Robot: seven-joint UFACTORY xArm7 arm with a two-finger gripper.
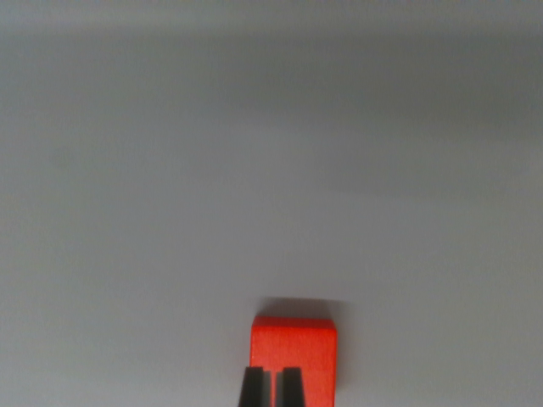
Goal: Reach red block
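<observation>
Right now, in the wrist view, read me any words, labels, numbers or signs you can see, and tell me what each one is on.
None: no text shows in this view.
Block: plain red faces, no label or mark visible.
Tool: dark fingertips, no print visible.
Surface: plain grey, no writing.
The picture is soft, so very fine print could go unseen.
</observation>
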